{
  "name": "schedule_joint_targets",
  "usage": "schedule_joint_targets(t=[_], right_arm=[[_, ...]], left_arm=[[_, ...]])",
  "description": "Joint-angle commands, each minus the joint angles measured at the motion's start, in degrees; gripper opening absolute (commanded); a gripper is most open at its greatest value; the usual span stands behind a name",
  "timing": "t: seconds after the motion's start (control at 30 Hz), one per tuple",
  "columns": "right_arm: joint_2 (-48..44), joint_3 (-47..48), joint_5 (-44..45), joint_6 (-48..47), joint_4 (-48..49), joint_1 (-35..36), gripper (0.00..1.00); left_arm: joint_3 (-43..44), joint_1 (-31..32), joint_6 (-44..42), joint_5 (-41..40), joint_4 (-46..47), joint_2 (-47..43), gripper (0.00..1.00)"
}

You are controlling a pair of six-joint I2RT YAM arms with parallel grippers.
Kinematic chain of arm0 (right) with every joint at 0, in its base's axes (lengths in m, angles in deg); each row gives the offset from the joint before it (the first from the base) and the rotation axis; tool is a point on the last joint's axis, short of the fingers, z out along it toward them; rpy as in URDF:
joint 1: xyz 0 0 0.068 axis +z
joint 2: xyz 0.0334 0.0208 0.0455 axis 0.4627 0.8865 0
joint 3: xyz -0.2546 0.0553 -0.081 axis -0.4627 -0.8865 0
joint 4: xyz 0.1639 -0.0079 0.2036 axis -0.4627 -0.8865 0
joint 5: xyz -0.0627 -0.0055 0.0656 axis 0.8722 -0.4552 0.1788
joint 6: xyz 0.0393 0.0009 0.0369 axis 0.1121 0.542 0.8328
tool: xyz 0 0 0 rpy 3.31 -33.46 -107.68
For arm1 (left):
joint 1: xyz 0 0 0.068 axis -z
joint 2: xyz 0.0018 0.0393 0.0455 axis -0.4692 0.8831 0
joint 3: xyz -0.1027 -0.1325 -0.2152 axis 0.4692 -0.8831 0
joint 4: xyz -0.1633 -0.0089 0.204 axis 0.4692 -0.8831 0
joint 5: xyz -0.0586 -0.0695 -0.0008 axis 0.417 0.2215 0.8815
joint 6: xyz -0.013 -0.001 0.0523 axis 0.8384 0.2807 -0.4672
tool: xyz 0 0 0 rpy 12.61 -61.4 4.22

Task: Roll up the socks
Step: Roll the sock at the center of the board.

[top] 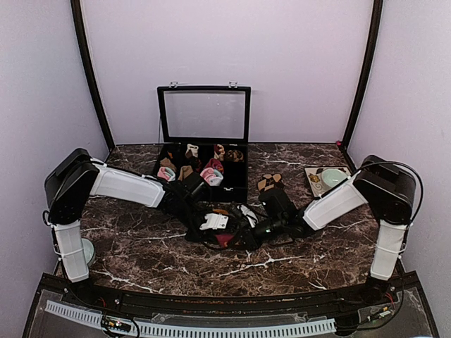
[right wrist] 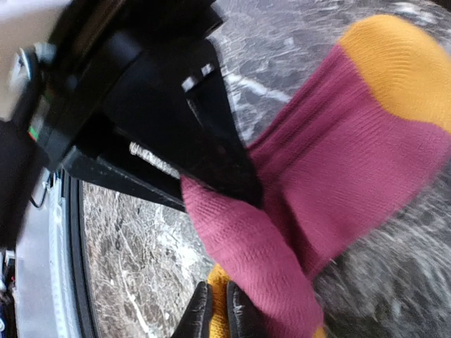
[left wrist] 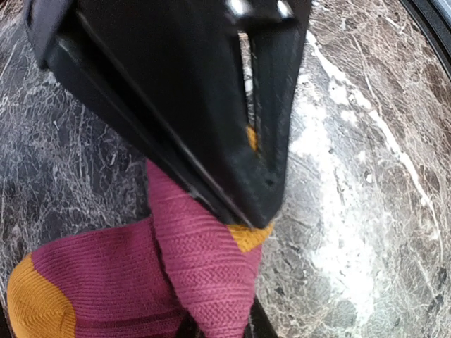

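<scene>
The ribbed, orange-toed magenta sock lies bunched near the middle of the table with one fold drawn up, while the brown-and-beige diamond socks lie flat, well apart, farther back.

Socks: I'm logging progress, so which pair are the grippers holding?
The magenta pair with the orange toe, pinched by both the left gripper and the right gripper. The brown-and-beige diamond pair lies apart, untouched, farther back.

1. The left arm stretches low and inward. The left gripper has its fingers pinched on the magenta sock.
2. The right arm mirrors it. The right gripper clamps the same sock, with the left's fingertips just ahead of its own.
</scene>
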Motion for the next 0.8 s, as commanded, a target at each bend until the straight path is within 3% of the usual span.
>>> schedule_joint_targets(t=[0.0, 0.2, 0.53, 0.77], right_arm=[[-5.9, -1.9, 3.4, 1.2, 1.9, -2.8, 0.20], [-7.2, 1.9, 1.8, 0.5, 0.6, -6.1, 0.21], [7.8, 16.5, -3.1, 0.4, -3.0, -4.6, 0.12], [12.1, 16.5, 4.0, -0.9, -6.9, -4.4, 0.05]], left_arm=[[-1.3, 0.3, -0.5, 0.7, -4.6, 0.9, 0.10], [-2.4, 0.7, -2.0, 1.8, -6.6, 0.4, 0.10], [-3.1, 2.6, -3.6, 2.5, -7.7, -0.3, 0.09], [-3.5, 2.9, -3.6, 1.9, -8.4, -0.9, 0.08]])
